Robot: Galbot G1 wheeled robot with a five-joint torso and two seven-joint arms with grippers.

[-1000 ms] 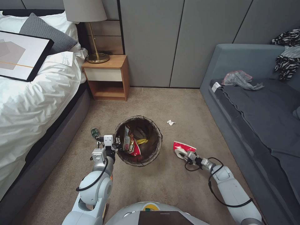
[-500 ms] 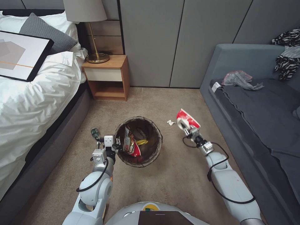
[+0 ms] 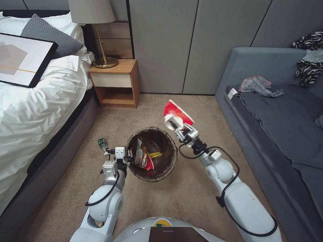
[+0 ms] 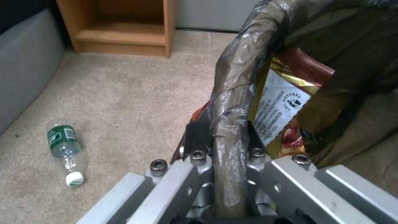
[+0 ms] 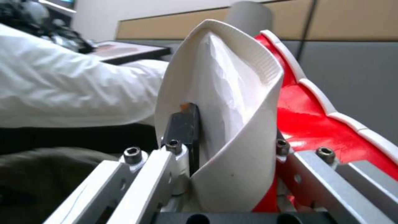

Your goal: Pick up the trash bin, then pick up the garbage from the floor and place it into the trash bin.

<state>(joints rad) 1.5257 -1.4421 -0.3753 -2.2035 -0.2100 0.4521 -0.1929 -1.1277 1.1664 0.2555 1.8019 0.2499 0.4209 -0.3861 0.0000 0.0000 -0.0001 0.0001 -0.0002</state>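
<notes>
Room: carpeted bedroom floor (image 3: pixel 188 201), a bed (image 3: pixel 33 111) on the robot's left, a grey sofa (image 3: pixel 279 127) on its right, a wooden nightstand (image 3: pixel 116 82) with a lamp (image 3: pixel 97 33) against the panelled wall ahead.

Trash bin: and here's the trash bin (image 3: pixel 152 174), round, dark bag folded over the rim, mouth open to the head camera, sitting between the two arms with snack wrappers (image 3: pixel 143 156) inside already.

Left arm: the left gripper (image 3: pixel 120 157) is clamped on the bin's near-left rim; the left wrist view shows the bagged lip pinched between its fingers (image 4: pixel 197 137).

Right arm: the right gripper (image 3: pixel 185 132) is up in the air, squeezing a red-and-white paper cup (image 3: pixel 175 116) flat; one finger (image 5: pixel 182 130) sits inside the cup's mouth, the other outside the wall.

Key relation: the cup hangs just beyond the bin's far-right rim, not yet over the opening. The bin mouth lies toward the robot and to its left from the cup. The cup's long axis tilts up and away from the gripper. By my read, a short carry inward would put it over the bag.

Small stuff on the floor: a green bottle (image 4: pixel 64 149) lies on its side on the carpet, just left of the left gripper, cap pointing toward the robot.
</notes>
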